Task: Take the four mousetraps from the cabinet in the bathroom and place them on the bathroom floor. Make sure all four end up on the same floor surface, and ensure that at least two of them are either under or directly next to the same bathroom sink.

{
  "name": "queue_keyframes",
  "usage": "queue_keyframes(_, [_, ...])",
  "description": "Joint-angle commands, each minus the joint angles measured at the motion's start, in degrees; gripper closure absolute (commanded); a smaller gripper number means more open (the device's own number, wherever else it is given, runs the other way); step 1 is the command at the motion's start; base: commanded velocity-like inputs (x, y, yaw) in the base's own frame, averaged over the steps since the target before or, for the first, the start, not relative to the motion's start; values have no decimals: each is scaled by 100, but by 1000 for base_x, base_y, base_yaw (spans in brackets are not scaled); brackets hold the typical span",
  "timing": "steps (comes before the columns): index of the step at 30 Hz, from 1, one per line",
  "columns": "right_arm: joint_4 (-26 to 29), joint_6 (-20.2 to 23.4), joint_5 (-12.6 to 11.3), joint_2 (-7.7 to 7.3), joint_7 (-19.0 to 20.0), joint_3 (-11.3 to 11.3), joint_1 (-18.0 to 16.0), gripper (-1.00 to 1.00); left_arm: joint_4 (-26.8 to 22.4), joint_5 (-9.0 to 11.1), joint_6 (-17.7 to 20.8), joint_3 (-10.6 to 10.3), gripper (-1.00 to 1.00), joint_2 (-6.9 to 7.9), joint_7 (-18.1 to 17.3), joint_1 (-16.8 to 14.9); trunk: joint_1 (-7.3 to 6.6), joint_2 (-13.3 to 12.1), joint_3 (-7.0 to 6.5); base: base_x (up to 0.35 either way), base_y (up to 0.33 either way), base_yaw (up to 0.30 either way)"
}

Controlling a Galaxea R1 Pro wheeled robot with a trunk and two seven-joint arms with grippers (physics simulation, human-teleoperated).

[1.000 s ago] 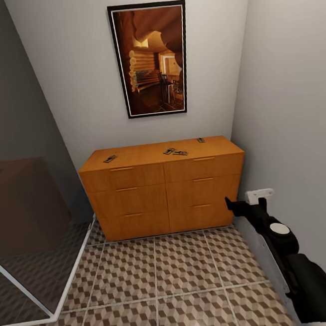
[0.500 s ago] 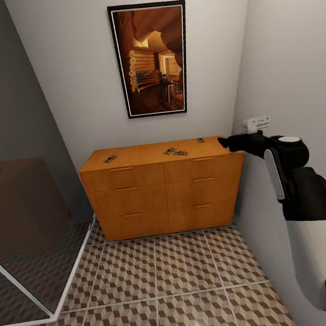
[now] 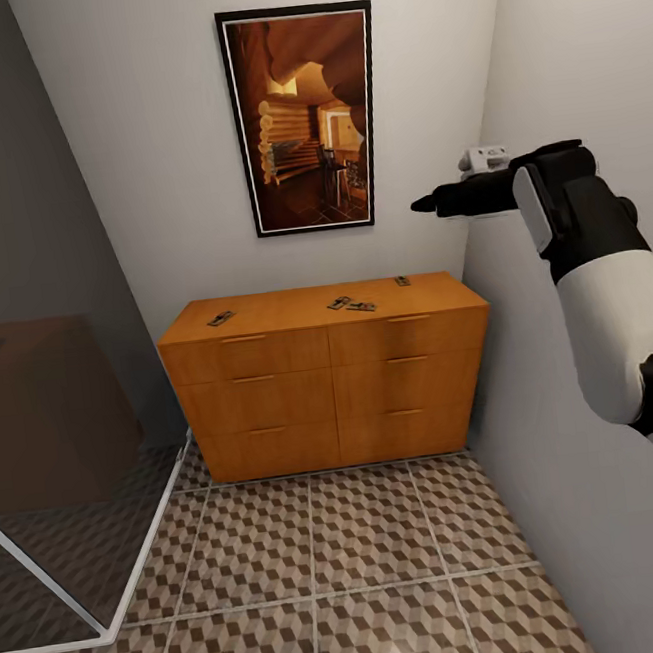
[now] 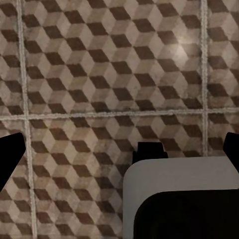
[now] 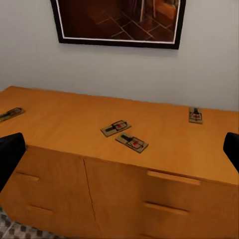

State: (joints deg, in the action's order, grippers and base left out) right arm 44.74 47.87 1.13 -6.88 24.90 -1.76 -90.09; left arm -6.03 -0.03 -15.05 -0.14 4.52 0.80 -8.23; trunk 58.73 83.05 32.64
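1. The floor is cube-pattern tile, running up to the cabinet's foot; my left wrist view looks straight down on it.
2. The cabinet stands against the back wall under a framed picture, in the corner by the right wall; its drawers are closed.
3. A glass panel stands at the left.
4. My right jaws are raised high beside the right wall, above the cabinet's right end, well apart from its top; the finger tips sit at both edges of the wrist view, spread wide and grasping nothing.
5. My left jaws hang over the floor, released too.
6. Four mousetraps lie on the cabinet top: one at the left, two just beside each other mid-right, one at the back right.
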Motion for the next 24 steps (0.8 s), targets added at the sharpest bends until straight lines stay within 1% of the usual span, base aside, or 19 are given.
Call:
queue_keyframes(1, [-31, 3, 18, -4, 105, -66, -25, -100, 5, 2, -23, -4, -100, 1, 8, -4, 0, 3, 6, 0, 0, 0])
queue_keyframes(3, [-130, -42, 19, -5, 378, -347, -73, -100, 6, 8, -39, -4, -100, 9, 8, -4, 0, 3, 6, 0, 0, 0])
queue_keyframes(4, [-148, -50, 19, -7, 433, -423, -79, -100, 6, 5, -45, -4, -100, 12, 8, -4, 0, 3, 6, 0, 0, 0])
queue_keyframes(5, [-178, -67, 19, -12, 538, -567, -89, -100, 4, 1, -65, -2, -100, 16, 8, -4, 0, 3, 6, 0, 0, 0])
queue_keyframes(8, [-209, -113, 17, -15, 675, -715, -97, -100, -19, -2, -138, 14, -100, 22, 8, -4, 0, 3, 6, 0, 0, 0])
queue_keyframes(9, [-227, -207, 14, -35, 815, -791, -98, -100, -32, -4, -287, 23, -100, 38, 11, -4, 0, 3, 6, 0, 0, 0])
queue_keyframes(11, [-236, -282, 9, -52, 930, -819, -101, -100, -33, -5, -413, 23, -100, 65, 13, -4, 0, 3, 6, 0, 0, 0])
queue_keyframes(13, [-248, -378, 11, -76, 1206, -849, -98, -100, -20, 5, -639, 23, -100, 136, 16, -4, 0, 3, 6, 0, 0, 0])
queue_keyframes(15, [-252, -412, 23, -98, 1387, -858, -97, -100, -16, 8, -729, 23, -100, 167, 16, -4, 0, 3, 6, 0, 0, 0])
queue_keyframes(16, [-254, -428, 30, -151, 1489, -859, -97, -100, -14, 10, -776, 23, -100, 186, 17, -4, 0, 3, 6, 0, 0, 0])
queue_keyframes(17, [-254, -432, 31, -173, 1511, -860, -97, -100, -14, 10, -785, 23, -100, 191, 17, -4, 0, 3, 6, 0, 0, 0])
queue_keyframes(19, [-257, -439, 27, -296, 1561, -861, -97, -100, -7, 11, -808, 23, -100, 200, 17, -4, 0, 3, 6, 0, 0, 0])
queue_keyframes(22, [-278, -442, 23, -372, 1579, -861, -97, -100, -5, 11, -815, 16, -100, 204, 17, -4, 0, 3, 6, 0, 0, 0])
queue_keyframes(23, [-379, -444, 21, -421, 1589, -861, -97, -100, -4, 16, -820, 10, -100, 206, 17, -4, 0, 3, 6, 0, 0, 0])
queue_keyframes(24, [-418, -444, 20, -428, 1592, -861, -97, -100, -4, 17, -821, 9, -100, 206, 17, -4, 0, 3, 6, 0, 0, 0])
